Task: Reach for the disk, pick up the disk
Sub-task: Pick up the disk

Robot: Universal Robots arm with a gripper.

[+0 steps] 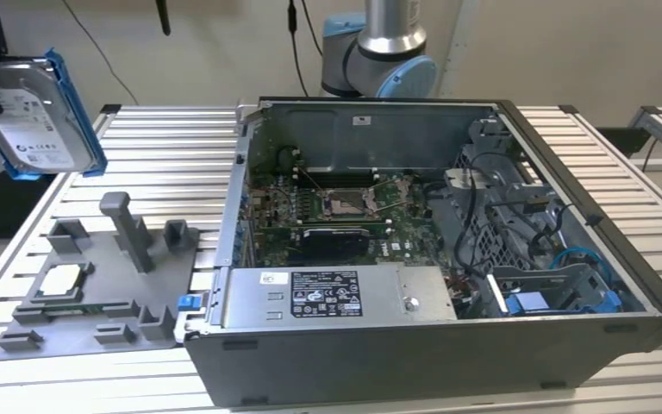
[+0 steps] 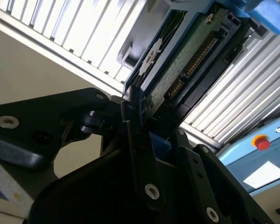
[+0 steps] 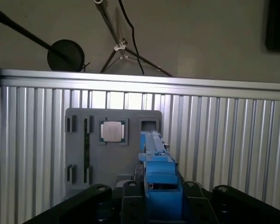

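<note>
Disk (image 1: 34, 116): in the air at the exterior view's far left, above the edge of the slatted surface (image 1: 170, 138), touching nothing below it. It hangs on edge, tilted slightly, white label facing the camera, blue bracket framing it. Tool (image 2: 151, 122): pinching the disk across its thin dimension. In the second wrist view the black fingers (image 2: 130, 109) press on either side, with the green circuit-board face and connector row running away from them. Gripping across the flat faces presumably stops the disk from swinging. In the first wrist view the disk (image 3: 159, 170) appears edge-on, with the grey fixture plate (image 3: 113, 144) well below it on the surface. That plate carries a small square chip (image 3: 113, 131) in one recess and an open slot beside it. Open computer case (image 1: 423, 345): well apart, toward the exterior view's right, with the arm's base (image 1: 379, 52) behind it. Judgement: reach complete, pick-up effectively achieved, disk fully airborne.
</note>
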